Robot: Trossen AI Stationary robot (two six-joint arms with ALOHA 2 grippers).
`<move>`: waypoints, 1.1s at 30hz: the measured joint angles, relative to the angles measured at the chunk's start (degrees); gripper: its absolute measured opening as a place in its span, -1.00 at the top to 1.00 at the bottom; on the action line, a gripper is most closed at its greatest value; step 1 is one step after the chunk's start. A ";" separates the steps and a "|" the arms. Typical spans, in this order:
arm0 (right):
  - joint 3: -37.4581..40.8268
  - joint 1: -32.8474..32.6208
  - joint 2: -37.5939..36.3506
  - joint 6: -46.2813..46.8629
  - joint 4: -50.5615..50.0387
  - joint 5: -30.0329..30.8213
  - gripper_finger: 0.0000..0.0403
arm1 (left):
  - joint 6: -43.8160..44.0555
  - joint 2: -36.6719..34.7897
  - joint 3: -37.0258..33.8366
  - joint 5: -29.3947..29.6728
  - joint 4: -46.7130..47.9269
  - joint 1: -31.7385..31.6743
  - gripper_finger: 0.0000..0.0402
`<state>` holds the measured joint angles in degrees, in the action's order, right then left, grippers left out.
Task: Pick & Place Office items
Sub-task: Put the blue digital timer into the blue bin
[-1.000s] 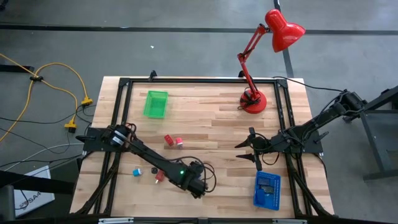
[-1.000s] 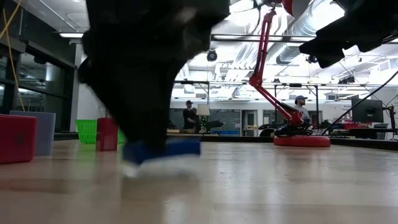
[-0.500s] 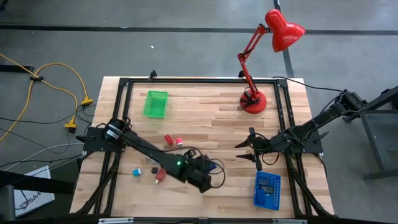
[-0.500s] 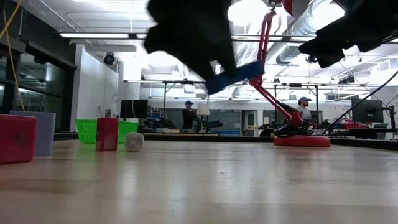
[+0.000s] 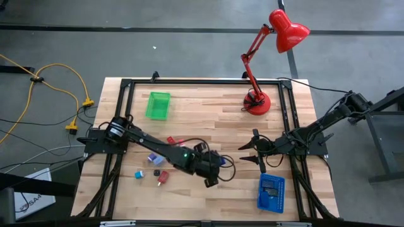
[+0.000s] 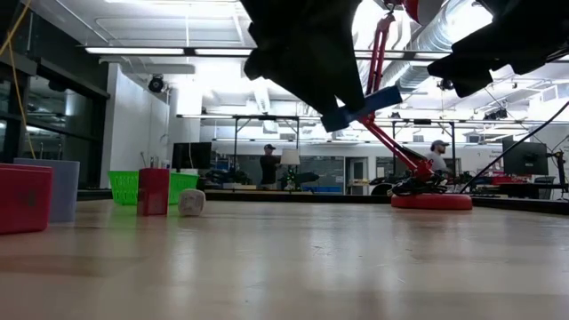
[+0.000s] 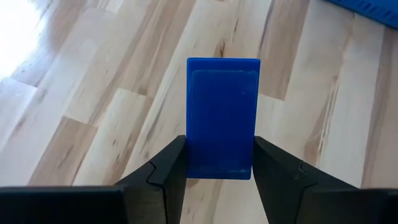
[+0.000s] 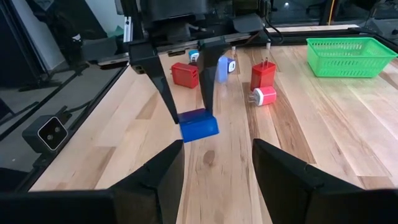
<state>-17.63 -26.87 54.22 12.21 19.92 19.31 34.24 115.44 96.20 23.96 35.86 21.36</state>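
One blue block (image 7: 222, 117), flat and rectangular, is clamped between the left gripper (image 5: 214, 171) fingers, aloft at lower centre of the high view, short of the blue tray (image 5: 271, 193). Several office items (image 5: 158, 167) remain on the surface at lower left. Right gripper (image 5: 251, 151) waits, empty, jaws apart.

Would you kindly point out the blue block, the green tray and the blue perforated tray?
blue block (image 7: 222, 118): left wrist view, middle of its flat face.
green tray (image 5: 158, 105): high view, its floor.
blue perforated tray (image 5: 271, 193): high view, its perforated floor.
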 joint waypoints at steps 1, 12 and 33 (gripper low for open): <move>0.00 0.00 0.00 0.00 -0.02 0.00 0.13 | -0.11 0.00 0.00 -0.12 0.00 -0.04 0.26; 0.00 -0.01 0.01 -0.01 0.00 -0.01 0.13 | -4.41 0.02 0.00 -0.11 -0.08 -0.09 0.26; 0.00 0.00 0.00 18.23 0.88 -0.34 0.13 | -16.85 0.09 0.00 11.38 -4.68 -0.09 0.26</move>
<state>-17.63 -26.87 54.22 30.44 20.80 18.97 17.39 115.52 96.20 35.34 31.17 21.28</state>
